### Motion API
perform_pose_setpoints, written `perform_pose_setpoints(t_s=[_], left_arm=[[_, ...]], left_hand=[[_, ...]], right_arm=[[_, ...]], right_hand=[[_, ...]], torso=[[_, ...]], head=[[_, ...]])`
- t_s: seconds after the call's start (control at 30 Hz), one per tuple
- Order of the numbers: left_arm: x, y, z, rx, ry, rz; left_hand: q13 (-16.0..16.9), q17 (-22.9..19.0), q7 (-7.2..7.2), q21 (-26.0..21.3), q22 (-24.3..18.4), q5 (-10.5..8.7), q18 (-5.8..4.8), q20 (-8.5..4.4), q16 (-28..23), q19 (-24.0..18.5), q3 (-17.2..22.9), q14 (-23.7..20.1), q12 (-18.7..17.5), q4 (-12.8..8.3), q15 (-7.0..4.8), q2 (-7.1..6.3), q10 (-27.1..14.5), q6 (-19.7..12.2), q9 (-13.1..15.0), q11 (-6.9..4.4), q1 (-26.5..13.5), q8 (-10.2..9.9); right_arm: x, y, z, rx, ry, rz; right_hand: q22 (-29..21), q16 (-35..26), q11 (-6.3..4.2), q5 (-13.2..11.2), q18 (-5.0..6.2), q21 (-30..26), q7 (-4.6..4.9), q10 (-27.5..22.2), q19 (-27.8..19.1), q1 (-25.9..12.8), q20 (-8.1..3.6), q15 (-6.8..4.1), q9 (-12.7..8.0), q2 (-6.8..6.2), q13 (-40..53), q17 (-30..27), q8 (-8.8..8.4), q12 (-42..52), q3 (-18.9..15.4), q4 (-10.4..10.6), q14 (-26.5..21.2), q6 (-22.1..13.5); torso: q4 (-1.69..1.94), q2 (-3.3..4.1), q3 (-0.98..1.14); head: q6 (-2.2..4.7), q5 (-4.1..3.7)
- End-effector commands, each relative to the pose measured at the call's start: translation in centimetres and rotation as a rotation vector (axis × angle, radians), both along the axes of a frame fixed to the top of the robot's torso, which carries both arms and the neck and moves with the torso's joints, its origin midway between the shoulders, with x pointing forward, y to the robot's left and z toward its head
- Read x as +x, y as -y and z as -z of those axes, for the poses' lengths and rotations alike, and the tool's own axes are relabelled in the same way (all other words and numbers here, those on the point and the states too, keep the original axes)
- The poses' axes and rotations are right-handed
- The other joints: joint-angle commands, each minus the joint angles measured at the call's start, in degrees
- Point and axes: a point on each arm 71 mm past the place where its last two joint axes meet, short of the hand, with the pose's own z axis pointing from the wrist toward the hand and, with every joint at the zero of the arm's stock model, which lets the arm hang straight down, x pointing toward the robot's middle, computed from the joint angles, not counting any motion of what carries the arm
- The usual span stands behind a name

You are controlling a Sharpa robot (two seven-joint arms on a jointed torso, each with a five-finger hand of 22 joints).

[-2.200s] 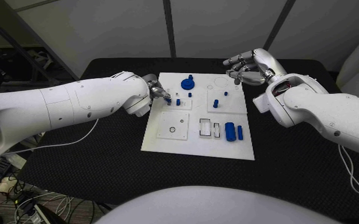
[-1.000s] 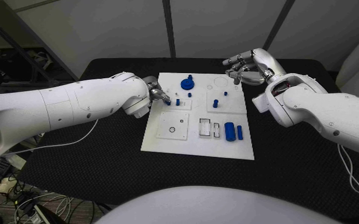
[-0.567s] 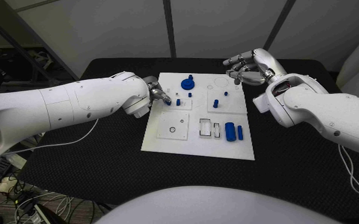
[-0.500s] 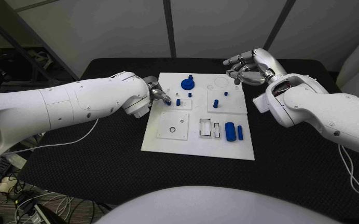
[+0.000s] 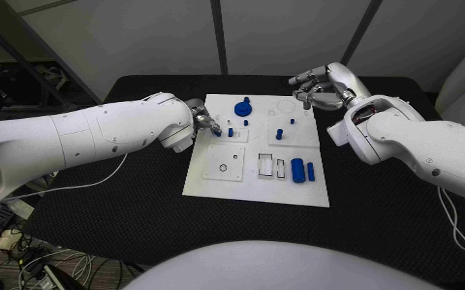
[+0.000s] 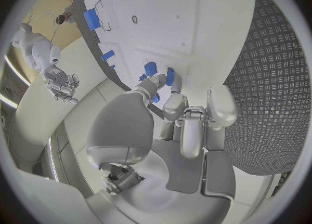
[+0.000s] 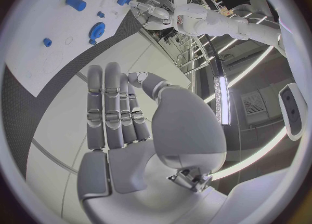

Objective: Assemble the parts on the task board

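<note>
At the left, the smooth white left arm (image 5: 107, 132) is seen reaching over the black, finely ribbed table (image 5: 126, 196). Its silver left hand (image 5: 205, 121) is placed at the left edge of the task board (image 5: 254, 189), a flat, matte white rectangular plate lying in the middle of the table. In the left wrist view, a small blue peg (image 6: 169, 76) is pinched between the fingertips (image 6: 174, 84) of that hand, just above the board's surface, beside a short blue block (image 6: 150, 69).

Further right on the board, a round blue disc with a raised knob (image 5: 242, 108) is seen near the far edge, with small upright blue pegs (image 5: 279, 133) nearer the middle. A square white inset with a small round hole (image 5: 224, 167) lies on the near-left part, and a rounded blue bar (image 5: 298, 170) is laid flat beside a thinner blue piece near the right edge.

At the right, the right hand (image 5: 322, 86) is held above the table just beyond the board's far-right corner. Its fingers are curled inward, and nothing is held in them.
</note>
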Motion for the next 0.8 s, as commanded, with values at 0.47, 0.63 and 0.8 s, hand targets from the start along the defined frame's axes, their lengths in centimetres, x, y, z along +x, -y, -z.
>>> perform_pose_setpoints(t_s=[0.47, 0.63, 0.8], left_arm=[[-0.35, 0.76, 0.62, 0.021, -0.044, 0.049], [-0.34, 0.86, 0.63, 0.022, -0.046, 0.054], [-0.34, 0.90, 0.65, 0.022, -0.049, 0.057]], left_hand=[[0.5, 13.9, -3.35, 0.2, 4.8, -2.82, -1.48, -0.01, 0.5, 0.5, -1.2, 5.7, 0.6, 1.3, -0.72, -1.00, 2.3, 3.0, 7.9, -2.00, -1.4, -0.2], [0.7, 14.0, -3.44, 0.2, 4.8, -2.82, -1.49, -0.04, 0.5, 0.6, -1.7, 5.7, 0.7, 2.0, -0.77, -1.29, 2.3, 3.1, 8.0, -2.08, -1.9, -0.3], [0.8, 14.1, -3.47, 0.2, 4.8, -2.82, -1.49, -0.05, 0.5, 0.6, -1.8, 5.7, 0.8, 2.2, -0.78, -1.39, 2.3, 3.1, 8.0, -2.09, -2.0, -0.3]], right_arm=[[0.00, -0.06, -0.19, 0.001, 0.010, -0.005], [0.01, -0.08, -0.19, 0.001, 0.010, -0.005], [0.02, -0.09, -0.18, 0.001, 0.010, -0.005]], right_hand=[[-0.1, -0.1, 0.30, 0.4, 0.67, -0.3, 0.27, 0.0, 0.3, -0.1, -0.02, 0.06, -0.1, 0.42, -0.1, -0.1, -0.27, 0.1, -0.4, 0.0, 0.3, 0.3], [-0.1, -0.1, 0.30, 0.4, 0.67, -0.3, 0.27, 0.0, 0.3, -0.1, -0.02, 0.06, -0.1, 0.42, -0.1, -0.1, -0.27, 0.1, -0.4, 0.0, 0.3, 0.3], [-0.1, -0.1, 0.30, 0.4, 0.67, -0.3, 0.27, 0.0, 0.3, -0.1, -0.02, 0.06, -0.1, 0.42, -0.1, -0.1, -0.27, 0.1, -0.4, 0.0, 0.3, 0.3]], torso=[[0.03, 0.01, 0.01], [0.03, -0.03, 0.01], [0.08, -0.01, 0.01]], head=[[0.01, -0.29], [0.01, -0.31], [0.01, -0.35]])
